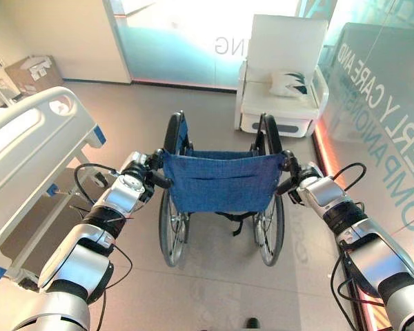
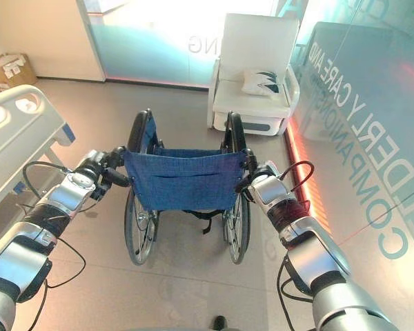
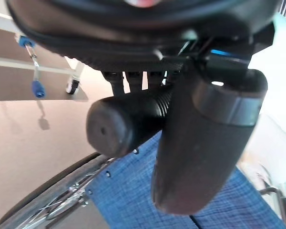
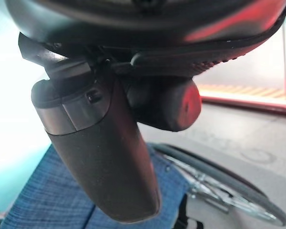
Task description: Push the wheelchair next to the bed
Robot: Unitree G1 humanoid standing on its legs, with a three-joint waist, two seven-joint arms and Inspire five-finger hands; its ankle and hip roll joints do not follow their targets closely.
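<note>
A wheelchair with a blue cloth back and black wheels stands on the floor straight ahead, facing away from me. My left hand is open around its left push handle. My right hand is open around its right push handle. In each wrist view the thumb lies across the black grip, with blue cloth beneath. The white bed with blue corner bumpers stands to the left, its foot end about level with the wheelchair's left wheel and roughly an arm's width from it.
A white armchair with a patterned cushion stands beyond the wheelchair at the back right. A glass wall with large lettering runs along the right side. A cardboard box sits at the far left by the wall. Open floor lies between bed and wheelchair.
</note>
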